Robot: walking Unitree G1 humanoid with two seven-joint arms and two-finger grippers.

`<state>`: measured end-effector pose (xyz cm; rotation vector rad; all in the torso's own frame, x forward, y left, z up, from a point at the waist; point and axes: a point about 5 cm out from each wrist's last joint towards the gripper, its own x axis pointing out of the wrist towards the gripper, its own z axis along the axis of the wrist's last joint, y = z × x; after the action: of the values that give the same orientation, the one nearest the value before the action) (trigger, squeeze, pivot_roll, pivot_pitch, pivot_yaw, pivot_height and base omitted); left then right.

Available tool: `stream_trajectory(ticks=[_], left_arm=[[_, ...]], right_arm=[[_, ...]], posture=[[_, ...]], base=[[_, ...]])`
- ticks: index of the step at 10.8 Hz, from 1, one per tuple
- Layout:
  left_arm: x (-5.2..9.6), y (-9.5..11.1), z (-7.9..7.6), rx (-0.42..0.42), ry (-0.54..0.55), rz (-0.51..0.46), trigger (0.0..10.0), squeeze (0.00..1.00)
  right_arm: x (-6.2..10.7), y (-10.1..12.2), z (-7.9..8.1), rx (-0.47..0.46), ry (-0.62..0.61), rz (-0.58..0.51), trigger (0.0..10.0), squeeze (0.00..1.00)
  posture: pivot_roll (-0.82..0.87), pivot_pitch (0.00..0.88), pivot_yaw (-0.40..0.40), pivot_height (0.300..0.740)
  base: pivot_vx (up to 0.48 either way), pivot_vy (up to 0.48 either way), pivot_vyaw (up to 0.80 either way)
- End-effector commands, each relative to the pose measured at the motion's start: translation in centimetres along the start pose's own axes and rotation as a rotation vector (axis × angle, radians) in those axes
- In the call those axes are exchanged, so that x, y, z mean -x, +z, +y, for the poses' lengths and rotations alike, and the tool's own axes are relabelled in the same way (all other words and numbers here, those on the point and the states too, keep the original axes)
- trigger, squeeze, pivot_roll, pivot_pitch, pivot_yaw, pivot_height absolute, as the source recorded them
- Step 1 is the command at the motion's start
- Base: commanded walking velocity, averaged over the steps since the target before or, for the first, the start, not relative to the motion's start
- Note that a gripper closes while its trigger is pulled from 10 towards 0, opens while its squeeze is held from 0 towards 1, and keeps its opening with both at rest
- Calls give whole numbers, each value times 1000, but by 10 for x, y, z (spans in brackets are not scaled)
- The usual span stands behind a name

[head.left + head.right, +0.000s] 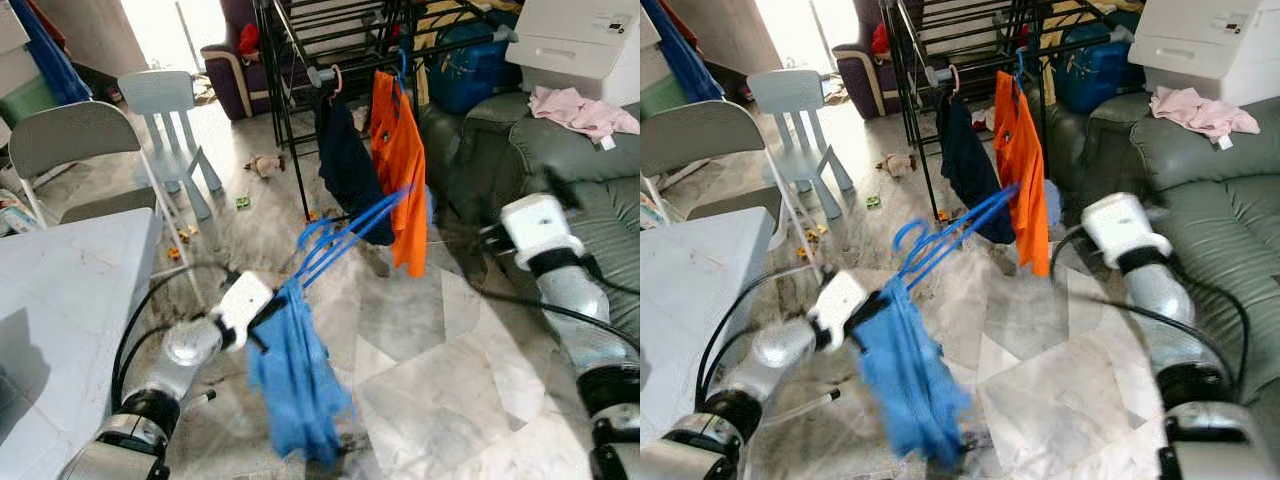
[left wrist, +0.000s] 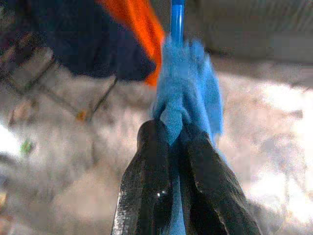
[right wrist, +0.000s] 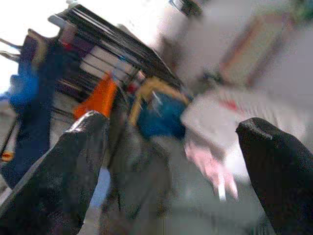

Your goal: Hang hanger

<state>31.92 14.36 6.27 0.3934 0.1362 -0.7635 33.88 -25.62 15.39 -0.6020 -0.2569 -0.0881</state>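
A blue hanger carries a blue garment that droops toward the floor. My left gripper is shut on the hanger where the blue cloth bunches around it, low and left of the black drying rack. The hanger's bare shoulder end points up toward an orange shirt and a navy garment hanging on the rack. My right gripper is open with nothing between its fingers; its arm is raised on the right, in front of the sofa.
A grey-green sofa with a pink cloth stands at the right, with a white appliance behind it. A white table, a grey chair and a pale blue child's chair are at the left. Small toys litter the marble floor.
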Motion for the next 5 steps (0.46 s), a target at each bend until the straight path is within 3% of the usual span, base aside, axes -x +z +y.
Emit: stream_trajectory(ticks=[1,3,4,5], left_arm=[[0,24,11,-56,-7,-110,0,0],[-4,57,12,-117,-34,-247,0,0],[-5,69,11,-148,-56,-286,0,0],[-5,76,7,-206,-97,-303,0,0]], right_arm=[[4,-6,5,-77,-57,59,10000,1000],[16,-30,36,-329,-98,303,10000,1000],[20,-35,59,-405,9,386,10000,1000],[23,-34,79,-445,147,421,10000,722]], posture=[[-124,0,141,740],[-115,0,138,740],[-113,0,136,740],[-113,0,136,740]], base=[[0,0,0],[0,0,0],[0,0,0],[0,0,0]])
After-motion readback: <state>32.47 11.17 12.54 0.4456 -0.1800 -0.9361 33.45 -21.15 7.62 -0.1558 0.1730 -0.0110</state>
